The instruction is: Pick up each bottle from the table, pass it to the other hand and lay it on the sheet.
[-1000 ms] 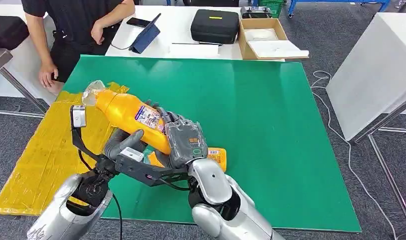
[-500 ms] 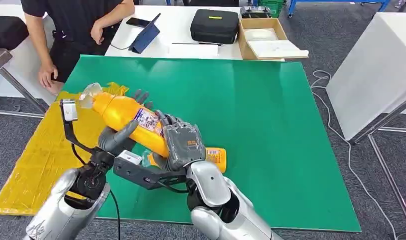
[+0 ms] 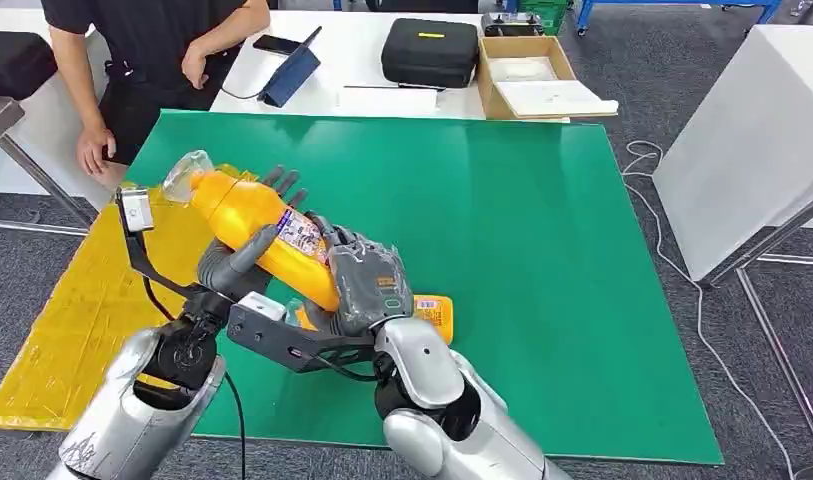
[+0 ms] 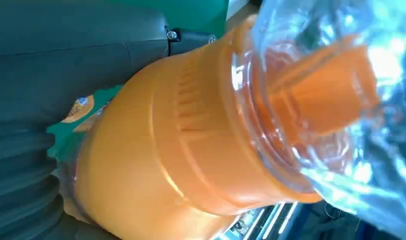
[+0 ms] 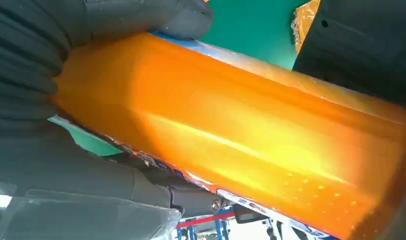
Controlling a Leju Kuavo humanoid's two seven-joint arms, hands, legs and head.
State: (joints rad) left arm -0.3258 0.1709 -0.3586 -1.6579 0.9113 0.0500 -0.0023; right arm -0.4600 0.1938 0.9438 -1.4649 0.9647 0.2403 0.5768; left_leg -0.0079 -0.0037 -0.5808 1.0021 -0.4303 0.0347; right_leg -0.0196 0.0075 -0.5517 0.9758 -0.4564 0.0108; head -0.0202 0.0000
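An orange bottle with a clear cap and printed label hangs tilted above the green table top, cap toward the yellow sheet. My right hand grips its lower body. My left hand clasps its upper half, thumb across the front and fingers straight up behind it. The left wrist view shows the bottle close up against my left hand. My right hand wraps the bottle in the right wrist view. A second orange bottle lies on the table, half hidden under my right hand.
A person sits at the far left corner, one hand near the sheet's far end. The white table behind holds a tablet, a black case and a cardboard box. Another white table stands right.
My left hand has come up around the bottle, its thumb rising from below onto the front. The bottle's cap end shifted slightly toward the far side with both hands on it.
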